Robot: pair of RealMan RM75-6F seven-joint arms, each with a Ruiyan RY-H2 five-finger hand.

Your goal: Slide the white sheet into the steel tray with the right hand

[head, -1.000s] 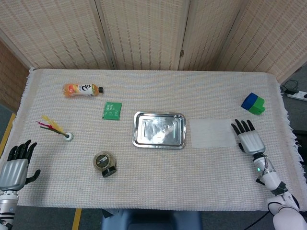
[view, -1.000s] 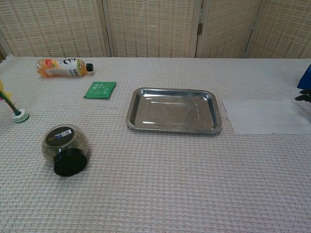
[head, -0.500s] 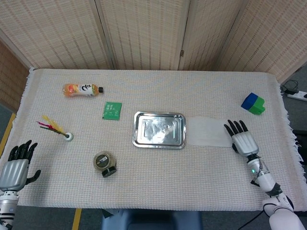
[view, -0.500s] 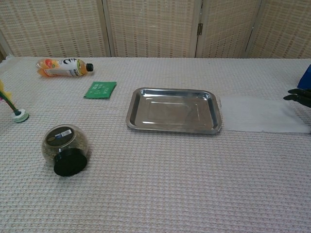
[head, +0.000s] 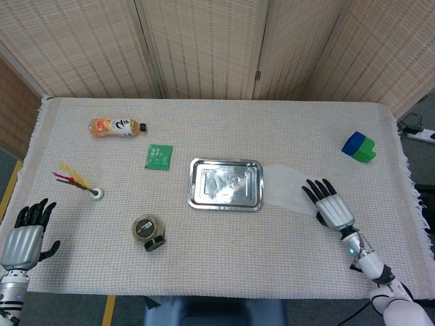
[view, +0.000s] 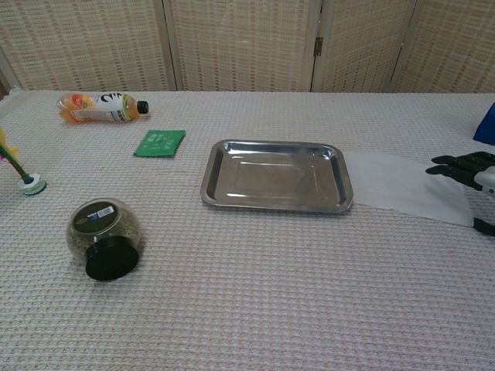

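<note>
White sheet thin and limp, likely sliding easily, lying flat on counter against tray right rim, pressed at far edge under flat spread right hand, nothing gripped.

left hand: flat, fingers apart, holding nothing;
right hand: palm down, fingers spread forward
</note>
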